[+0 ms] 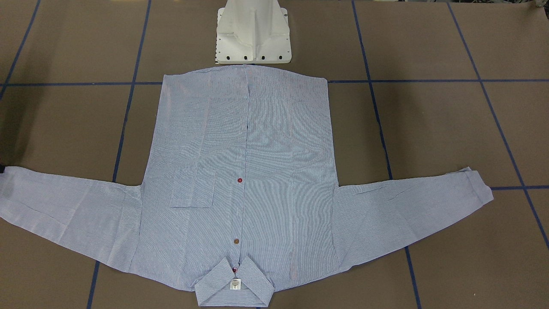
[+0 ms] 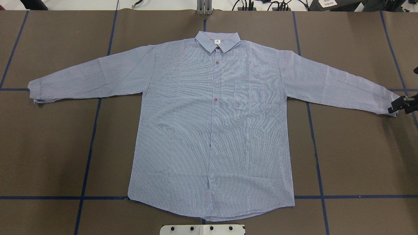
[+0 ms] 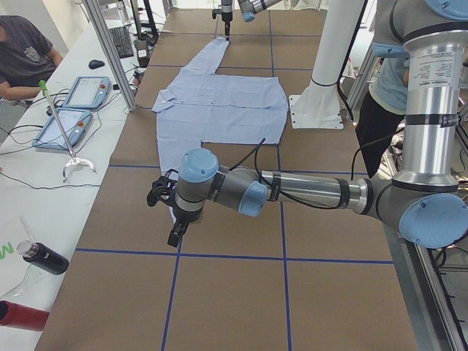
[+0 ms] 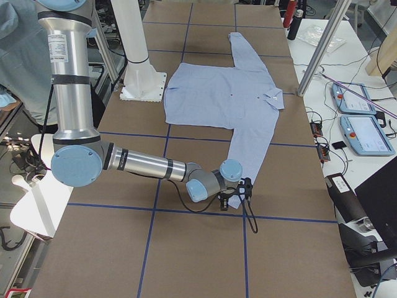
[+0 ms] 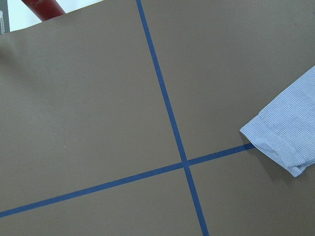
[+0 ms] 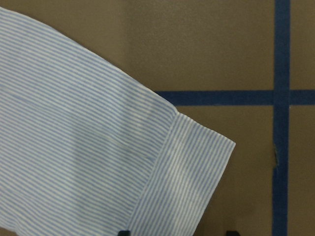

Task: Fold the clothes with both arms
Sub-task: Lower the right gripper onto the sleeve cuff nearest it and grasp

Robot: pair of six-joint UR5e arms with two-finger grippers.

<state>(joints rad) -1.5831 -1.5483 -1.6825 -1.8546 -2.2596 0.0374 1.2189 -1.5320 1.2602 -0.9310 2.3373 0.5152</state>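
Note:
The light blue striped shirt lies flat and face up on the brown table, buttoned, collar at the far side, both sleeves spread out. My right gripper is at the right sleeve's cuff. In the right wrist view its two fingertips stand wide apart at either side of the cuff's edge, so it is open. My left gripper shows only in the exterior left view, hanging just past the left cuff; it is open.
The white pedestal base stands by the shirt's hem. Blue tape lines cross the table. Beyond the table's edge on the left are a black bottle, a red bottle, teach pendants and a seated person.

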